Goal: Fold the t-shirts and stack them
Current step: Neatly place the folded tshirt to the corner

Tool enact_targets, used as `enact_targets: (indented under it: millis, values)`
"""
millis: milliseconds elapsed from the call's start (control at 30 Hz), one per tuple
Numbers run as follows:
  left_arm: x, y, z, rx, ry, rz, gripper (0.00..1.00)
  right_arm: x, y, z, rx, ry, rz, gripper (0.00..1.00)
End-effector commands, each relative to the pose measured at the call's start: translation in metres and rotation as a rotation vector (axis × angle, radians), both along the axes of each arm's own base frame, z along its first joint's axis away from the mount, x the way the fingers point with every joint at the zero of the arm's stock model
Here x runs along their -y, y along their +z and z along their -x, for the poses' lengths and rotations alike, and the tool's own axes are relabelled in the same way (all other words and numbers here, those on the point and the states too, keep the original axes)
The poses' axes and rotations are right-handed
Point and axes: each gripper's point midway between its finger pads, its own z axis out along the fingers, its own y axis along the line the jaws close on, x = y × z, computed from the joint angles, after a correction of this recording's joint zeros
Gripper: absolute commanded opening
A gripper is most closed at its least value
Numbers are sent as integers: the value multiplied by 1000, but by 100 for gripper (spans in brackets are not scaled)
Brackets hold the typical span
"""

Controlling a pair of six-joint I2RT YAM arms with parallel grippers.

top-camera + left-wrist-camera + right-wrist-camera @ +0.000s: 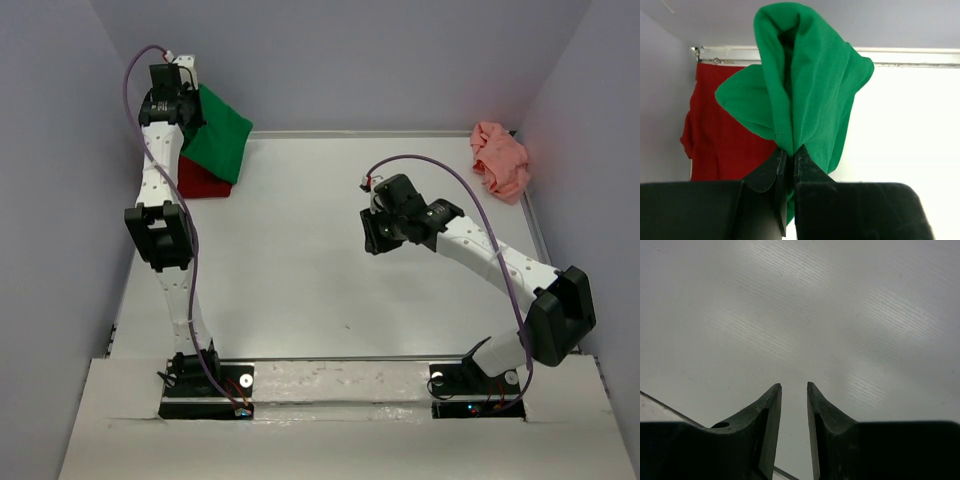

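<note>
Pale lavender walls (350,60) enclose a white worktop (300,290). At 11 o'clock, in the far left corner, a green t-shirt (222,130) hangs bunched over a dark red t-shirt (203,182) lying on the worktop. A salmon pink t-shirt (500,158) sits crumpled at 1 o'clock, by the right wall. The left claw (789,152) is clamped on a fold of the green t-shirt. The right claw (794,387), toward 3 o'clock from centre, hovers over the worktop, fingers slightly apart and empty.

Upper t-shirt (222,130) over lower t-shirt (203,181), far-left corner; third t-shirt (500,158) far-right corner.
</note>
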Motion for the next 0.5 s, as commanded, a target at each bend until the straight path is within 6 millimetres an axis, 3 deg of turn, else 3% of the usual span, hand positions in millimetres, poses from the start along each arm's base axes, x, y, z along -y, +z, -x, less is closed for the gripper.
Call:
enact_targets:
  millis: [0, 167, 267, 467]
  values:
    - [0, 85, 14, 177, 0, -11, 0, -10, 2, -2, 24, 24, -32, 33]
    - [-3, 77, 14, 155, 13, -13, 0, -8, 8, -1, 39, 23, -38, 33]
    - [-3, 55, 10, 104, 22, -2, 0, -7, 10, -1, 45, 22, -38, 33]
    - [-10, 31, 8, 65, 48, 1, 0, -4, 9, 0, 46, 15, -29, 33]
